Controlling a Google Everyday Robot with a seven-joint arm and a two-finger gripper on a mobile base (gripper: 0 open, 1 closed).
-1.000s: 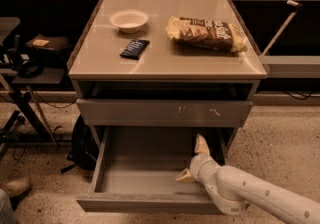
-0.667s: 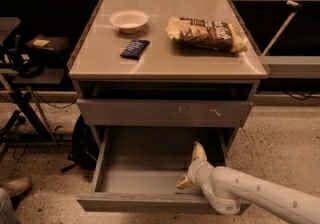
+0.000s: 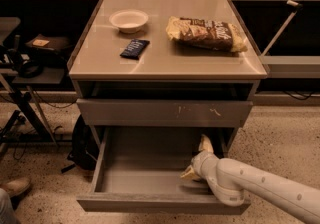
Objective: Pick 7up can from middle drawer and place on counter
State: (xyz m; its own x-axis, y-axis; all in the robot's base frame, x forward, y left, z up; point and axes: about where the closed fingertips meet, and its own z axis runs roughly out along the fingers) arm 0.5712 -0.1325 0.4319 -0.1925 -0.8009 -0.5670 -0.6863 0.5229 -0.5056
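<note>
The middle drawer [image 3: 145, 180] is pulled wide open below the closed drawer front with pale scratch marks [image 3: 165, 113]. My gripper [image 3: 196, 158] is inside the open drawer at its right side, close to the right wall, with its pale fingers [image 3: 205, 143] spread apart and nothing visible between them. The 7up can is not in view; the visible drawer floor is bare, and the arm [image 3: 260, 188] covers the right front corner. The beige counter [image 3: 165, 60] tops the cabinet.
On the counter lie a white bowl [image 3: 129, 19], a dark snack packet [image 3: 135, 48] and a brown chip bag [image 3: 206, 33]. A cluttered shelf runs behind. A chair [image 3: 25, 63] and cables stand left, with a shoe [image 3: 15, 186] on the floor.
My gripper has shifted only slightly inside the right part of the open drawer. Nothing on the counter has moved.
</note>
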